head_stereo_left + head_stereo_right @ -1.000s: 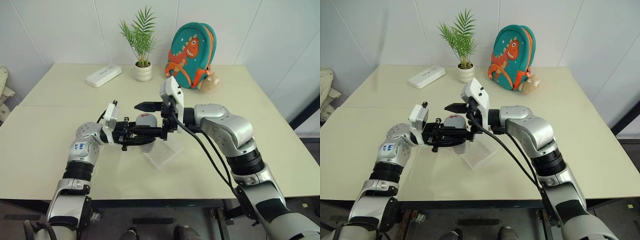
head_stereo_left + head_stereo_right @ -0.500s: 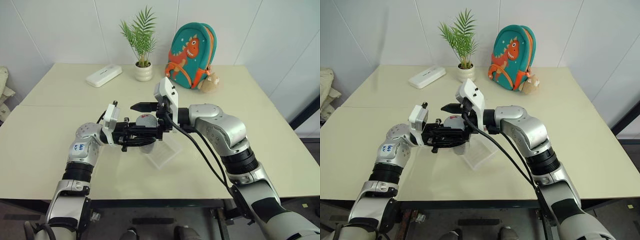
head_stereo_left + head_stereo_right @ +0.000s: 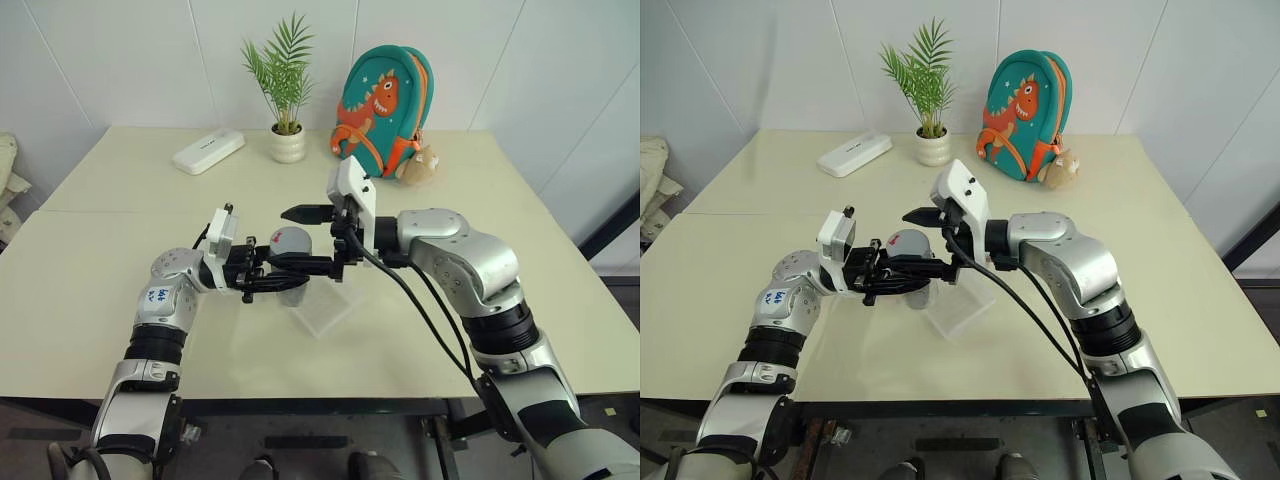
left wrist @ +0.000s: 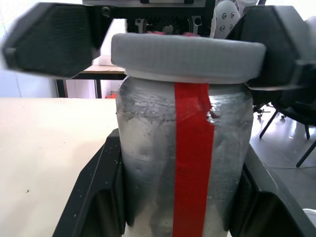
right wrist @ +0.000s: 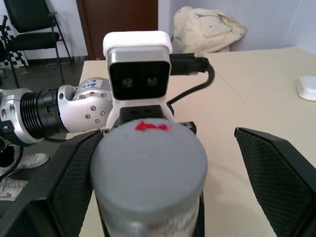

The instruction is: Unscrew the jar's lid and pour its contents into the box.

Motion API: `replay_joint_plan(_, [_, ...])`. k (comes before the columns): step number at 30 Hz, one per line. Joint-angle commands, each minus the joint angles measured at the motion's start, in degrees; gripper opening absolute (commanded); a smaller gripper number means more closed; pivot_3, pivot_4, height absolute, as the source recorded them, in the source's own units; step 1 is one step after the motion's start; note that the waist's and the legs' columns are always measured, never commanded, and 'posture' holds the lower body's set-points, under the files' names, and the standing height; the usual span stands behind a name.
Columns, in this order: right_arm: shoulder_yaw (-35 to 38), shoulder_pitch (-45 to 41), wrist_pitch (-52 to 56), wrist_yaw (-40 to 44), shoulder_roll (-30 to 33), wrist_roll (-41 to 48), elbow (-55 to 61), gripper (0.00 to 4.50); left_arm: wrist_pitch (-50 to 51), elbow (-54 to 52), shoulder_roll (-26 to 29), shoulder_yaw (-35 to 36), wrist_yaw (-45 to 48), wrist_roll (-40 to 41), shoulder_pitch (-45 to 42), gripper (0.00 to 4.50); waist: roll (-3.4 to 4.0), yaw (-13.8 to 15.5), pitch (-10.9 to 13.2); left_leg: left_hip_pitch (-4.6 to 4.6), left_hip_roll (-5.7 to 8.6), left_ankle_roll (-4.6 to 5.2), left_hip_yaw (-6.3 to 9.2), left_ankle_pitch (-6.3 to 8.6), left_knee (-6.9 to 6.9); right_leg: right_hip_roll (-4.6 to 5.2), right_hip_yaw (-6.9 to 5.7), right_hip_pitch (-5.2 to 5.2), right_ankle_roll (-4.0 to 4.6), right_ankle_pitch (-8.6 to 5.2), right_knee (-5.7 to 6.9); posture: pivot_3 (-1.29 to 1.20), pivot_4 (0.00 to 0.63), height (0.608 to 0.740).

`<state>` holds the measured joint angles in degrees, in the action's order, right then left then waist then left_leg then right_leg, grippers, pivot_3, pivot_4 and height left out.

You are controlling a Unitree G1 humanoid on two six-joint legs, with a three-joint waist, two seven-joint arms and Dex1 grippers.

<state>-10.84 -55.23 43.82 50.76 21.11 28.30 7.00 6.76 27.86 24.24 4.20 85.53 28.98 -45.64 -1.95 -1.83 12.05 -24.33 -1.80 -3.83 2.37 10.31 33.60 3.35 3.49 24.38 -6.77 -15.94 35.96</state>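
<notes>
Ok, right gripper [image 3: 308, 238] is spread wide, jaws straddling the lid [image 5: 148, 160] without touching it, one finger above it, one below in the eye view. Left gripper [image 3: 908, 272] is clamped on the jar [image 4: 182, 163] body, holding it upright mid-frame, above the table [image 3: 90, 290]. Lid is still on. Jar's long axis runs vertical, cap sits off centre between the right jaws, so closing on it looks like the next step. Box [image 3: 325, 310] sits just below-right of jar, centre frame.
</notes>
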Motion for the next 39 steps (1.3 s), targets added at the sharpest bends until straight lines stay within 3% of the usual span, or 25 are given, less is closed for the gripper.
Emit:
replay_joint_plan(1, [3.0, 0.0, 1.2, -1.7, 1.7, 0.6, 3.2, 4.46, -1.1, -0.3, 0.4, 1.2, 0.7, 0.8, -1.4, 2.01, 0.00, 0.0, 0.0, 0.00, 0.00, 0.00, 0.00, 0.00, 0.00, 0.00, 0.00, 0.00, 0.00, 0.00, 0.00, 0.00, 0.150, 0.740])
replay_joint_plan(26, [4.0, 1.2, 6.6, -2.4, 3.6, 6.0, 10.6, 4.46, -2.9, 4.1, 0.6, 1.1, 0.8, -0.2, -3.6, 2.01, 0.00, 0.0, 0.0, 0.00, 0.00, 0.00, 0.00, 0.00, 0.01, 0.00, 0.00, 0.00, 0.00, 0.00, 0.00, 0.00, 0.150, 0.740])
replay_joint_plan(39, [0.8, -1.4, 0.0, -4.4, -1.9, 1.2, 3.3, 4.46, -3.1, 4.5, 0.1, 0.7, 1.3, -0.5, -4.2, 2.01, 0.00, 0.0, 0.0, 0.00, 0.00, 0.00, 0.00, 0.00, 0.01, 0.00, 0.00, 0.00, 0.00, 0.00, 0.00, 0.00, 0.150, 0.740])
